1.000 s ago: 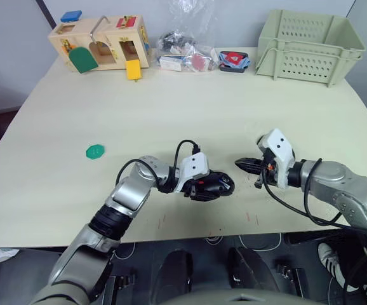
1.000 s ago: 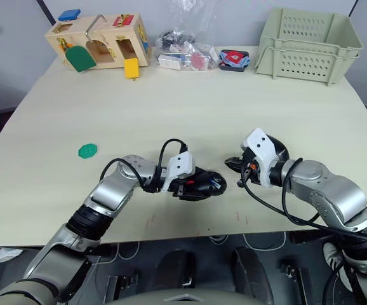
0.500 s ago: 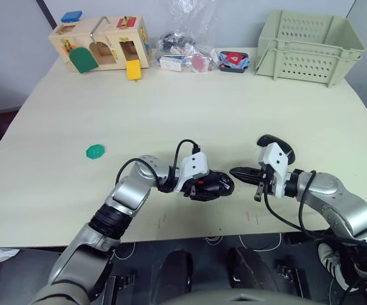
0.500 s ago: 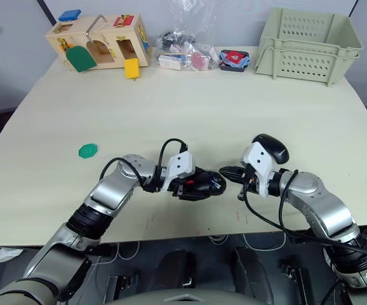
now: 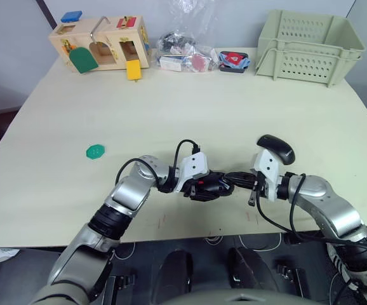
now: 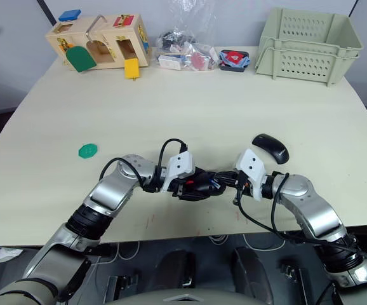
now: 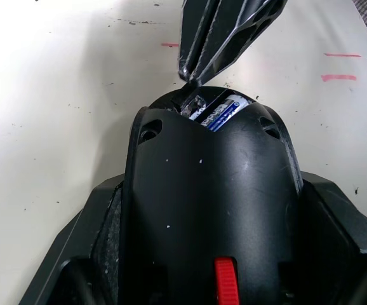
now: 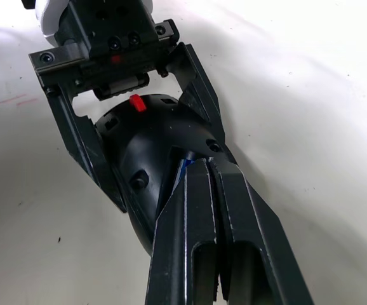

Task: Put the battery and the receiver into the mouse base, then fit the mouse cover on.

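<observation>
My left gripper [image 5: 213, 185] is shut on the mouse base [image 5: 207, 186], one finger [image 8: 69, 136] on each side, holding it low over the table's front. The base's red patch [image 7: 225, 280] shows in the left wrist view. The battery [image 7: 220, 113], white and blue, lies in the compartment at the base's far end. My right gripper [image 5: 229, 177] is shut, its fingers pressed together, with the tips poking into that same open end beside the battery. I cannot make out the receiver. The mouse cover [image 5: 276, 148], a glossy black shell, rests on the table just behind my right wrist.
A flat green hexagonal piece [image 5: 95, 151] lies to the left. Along the far edge stand a wooden toy box [image 5: 101, 46], clear bags of small parts [image 5: 186, 51], a small red and black item [image 5: 233, 60] and a pale green crate [image 5: 310, 44].
My right gripper has moved left until its shut tips reach the base's open end. The mouse cover behind it has come into view. The left arm has stayed still.
</observation>
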You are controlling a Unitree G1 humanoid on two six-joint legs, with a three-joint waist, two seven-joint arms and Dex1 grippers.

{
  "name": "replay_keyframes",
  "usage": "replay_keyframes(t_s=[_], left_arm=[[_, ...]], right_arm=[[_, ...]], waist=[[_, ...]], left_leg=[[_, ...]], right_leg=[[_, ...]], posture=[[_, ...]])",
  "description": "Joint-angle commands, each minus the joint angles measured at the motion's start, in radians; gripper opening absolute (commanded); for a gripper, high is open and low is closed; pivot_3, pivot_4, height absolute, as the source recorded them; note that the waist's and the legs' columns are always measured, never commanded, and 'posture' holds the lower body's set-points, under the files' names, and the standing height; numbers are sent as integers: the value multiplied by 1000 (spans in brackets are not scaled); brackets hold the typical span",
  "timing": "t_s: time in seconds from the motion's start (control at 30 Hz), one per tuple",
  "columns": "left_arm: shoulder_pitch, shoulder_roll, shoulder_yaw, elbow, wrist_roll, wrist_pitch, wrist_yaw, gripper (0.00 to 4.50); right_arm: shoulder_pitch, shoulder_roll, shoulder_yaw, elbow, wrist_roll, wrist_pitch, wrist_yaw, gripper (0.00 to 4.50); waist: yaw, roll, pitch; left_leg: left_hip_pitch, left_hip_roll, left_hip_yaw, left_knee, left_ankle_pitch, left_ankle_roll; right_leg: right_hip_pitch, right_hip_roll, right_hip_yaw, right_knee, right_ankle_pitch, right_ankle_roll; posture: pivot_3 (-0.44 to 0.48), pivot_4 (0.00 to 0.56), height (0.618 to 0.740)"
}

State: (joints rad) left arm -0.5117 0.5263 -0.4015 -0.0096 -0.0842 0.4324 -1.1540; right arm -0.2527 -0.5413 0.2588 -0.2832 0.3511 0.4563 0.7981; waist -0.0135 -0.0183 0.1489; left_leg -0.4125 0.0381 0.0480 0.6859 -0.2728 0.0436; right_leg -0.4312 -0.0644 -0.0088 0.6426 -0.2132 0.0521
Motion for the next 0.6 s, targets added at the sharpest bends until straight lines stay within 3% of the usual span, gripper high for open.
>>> replay_keyframes(t_s=[0.03, 0.6], left_arm=[[19, 24, -24, 24, 12, 30, -15, 2955], [24, 23, -26, 14, 12, 34, -13, 2955]], right_arm=[[-17, 12, -8, -1, -12, -19, 7, 43], [3, 2, 43, 68, -90, 76, 10, 43]], waist=[[0, 0, 0], [0, 0, 0]], left_leg=[[0, 0, 0, 0, 0, 0], [2, 0, 0, 0, 0, 0]], right_leg=[[0, 0, 0, 0, 0, 0], [2, 0, 0, 0, 0, 0]], posture=[[0, 150, 740], [0, 150, 740]])
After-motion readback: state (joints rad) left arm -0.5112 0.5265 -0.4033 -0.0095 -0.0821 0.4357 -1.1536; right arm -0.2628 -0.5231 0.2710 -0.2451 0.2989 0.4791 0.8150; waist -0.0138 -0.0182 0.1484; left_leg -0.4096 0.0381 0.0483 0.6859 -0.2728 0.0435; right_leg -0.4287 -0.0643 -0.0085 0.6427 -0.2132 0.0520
